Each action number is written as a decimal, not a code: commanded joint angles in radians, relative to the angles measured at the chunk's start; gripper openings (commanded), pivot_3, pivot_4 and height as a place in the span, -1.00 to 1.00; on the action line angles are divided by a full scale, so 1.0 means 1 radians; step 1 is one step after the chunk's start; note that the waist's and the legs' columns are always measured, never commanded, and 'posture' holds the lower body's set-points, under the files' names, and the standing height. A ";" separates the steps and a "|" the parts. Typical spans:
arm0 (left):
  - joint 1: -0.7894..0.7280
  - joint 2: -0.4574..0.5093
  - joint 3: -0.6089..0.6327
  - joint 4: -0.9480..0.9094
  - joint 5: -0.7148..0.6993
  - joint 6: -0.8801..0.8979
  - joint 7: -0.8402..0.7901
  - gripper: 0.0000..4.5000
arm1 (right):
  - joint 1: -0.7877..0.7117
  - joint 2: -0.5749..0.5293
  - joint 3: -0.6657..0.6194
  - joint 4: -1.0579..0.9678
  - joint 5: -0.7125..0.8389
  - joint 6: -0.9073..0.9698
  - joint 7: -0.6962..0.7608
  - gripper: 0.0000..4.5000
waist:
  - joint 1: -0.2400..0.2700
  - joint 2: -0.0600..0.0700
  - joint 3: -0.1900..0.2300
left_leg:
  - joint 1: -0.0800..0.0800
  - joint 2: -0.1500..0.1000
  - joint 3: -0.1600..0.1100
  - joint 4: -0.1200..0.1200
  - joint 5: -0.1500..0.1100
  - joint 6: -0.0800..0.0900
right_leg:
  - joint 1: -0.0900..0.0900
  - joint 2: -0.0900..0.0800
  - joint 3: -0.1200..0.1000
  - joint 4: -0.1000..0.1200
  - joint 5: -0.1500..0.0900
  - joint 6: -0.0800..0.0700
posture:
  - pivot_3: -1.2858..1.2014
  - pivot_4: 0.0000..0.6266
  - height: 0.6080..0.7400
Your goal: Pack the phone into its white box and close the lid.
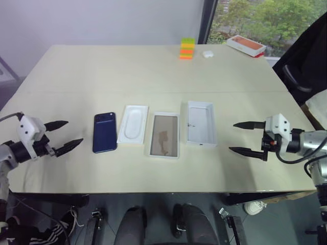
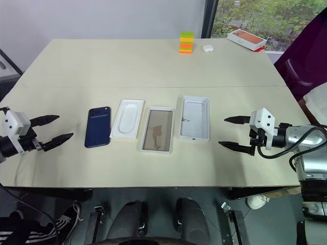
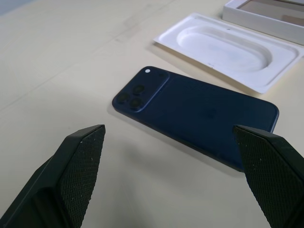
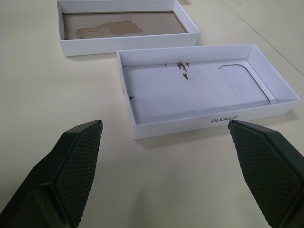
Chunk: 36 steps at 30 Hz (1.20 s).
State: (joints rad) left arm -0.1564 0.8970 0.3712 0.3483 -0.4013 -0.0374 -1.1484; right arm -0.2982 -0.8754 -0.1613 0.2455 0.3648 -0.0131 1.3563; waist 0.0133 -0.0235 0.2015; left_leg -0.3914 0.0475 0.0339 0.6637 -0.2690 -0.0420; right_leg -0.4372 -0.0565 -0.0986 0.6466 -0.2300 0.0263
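The dark blue phone (image 1: 104, 132) lies back-up on the table, its camera corner at the far end. In a row to its right lie a white insert with an oval recess (image 1: 133, 124), the white box (image 1: 164, 134) with its tan inside showing, and the lid (image 1: 200, 123) resting open side up. My left gripper (image 1: 74, 132) hovers open just left of the phone, pointing at it, with nothing between its fingers. My right gripper (image 1: 232, 137) hovers open just right of the lid (image 4: 199, 90), also holding nothing. In the left wrist view the phone (image 3: 199, 114) lies ahead of the fingers.
At the table's far side stand a stack of coloured bricks (image 1: 187, 48), a small white case (image 1: 207, 53) and an orange-and-white box (image 1: 246, 45). A dark chair (image 1: 301, 66) stands off the right edge. A seam (image 1: 153, 92) crosses the table behind the row.
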 commanded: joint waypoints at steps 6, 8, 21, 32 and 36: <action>-0.023 0.019 0.016 -0.009 -0.016 0.050 -0.014 1.00 | -0.026 0.005 -0.002 0.021 -0.001 -0.030 0.000 0.98 | 0.000 0.000 0.000 | 0.000 0.000 0.000 0.000 0.000 0.000 | 0.000 0.000 0.000 0.000 0.000 0.000 | 0.03 -0.52 1.00; -0.026 0.014 0.021 -0.014 -0.021 0.052 -0.012 1.00 | -0.028 0.004 -0.002 0.025 -0.002 -0.032 0.001 0.98 | 0.000 0.000 0.000 | 0.000 0.000 0.000 0.000 0.000 0.000 | 0.000 0.000 0.000 0.000 0.000 0.000 | 0.03 -0.52 1.00; -0.053 0.050 0.001 -0.127 -0.071 0.366 0.040 1.00 | -0.079 0.020 0.025 0.084 -0.013 -0.037 -0.001 0.98 | -0.003 0.000 0.000 | 0.000 0.000 0.001 0.000 0.000 0.000 | 0.000 0.001 0.001 0.001 0.000 0.000 | 0.03 -0.52 1.00; -0.142 -0.035 0.018 -0.356 -0.257 0.835 0.246 1.00 | -0.151 0.059 0.062 0.011 -0.035 -0.006 -0.064 0.98 | 0.000 0.000 0.000 | 0.000 0.000 0.001 0.000 0.000 0.000 | 0.000 0.001 0.003 0.002 0.000 0.000 | 0.03 -0.52 1.00; -0.198 -0.123 -0.046 -0.400 -0.204 0.910 0.432 1.00 | -0.177 0.074 0.077 -0.041 -0.034 0.024 -0.094 0.98 | -0.002 0.000 0.000 | 0.001 0.000 0.001 0.001 0.000 0.000 | 0.000 0.001 0.004 0.002 0.001 0.000 | 0.03 -0.52 1.00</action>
State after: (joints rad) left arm -0.3458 0.7753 0.3365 -0.0198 -0.6177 0.8463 -0.7613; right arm -0.4545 -0.7998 -0.0761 0.2456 0.3264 0.0063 1.2737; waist 0.0111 -0.0239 0.2014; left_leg -0.3903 0.0471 0.0348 0.6643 -0.2689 -0.0420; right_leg -0.4373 -0.0554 -0.0942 0.6490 -0.2294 0.0262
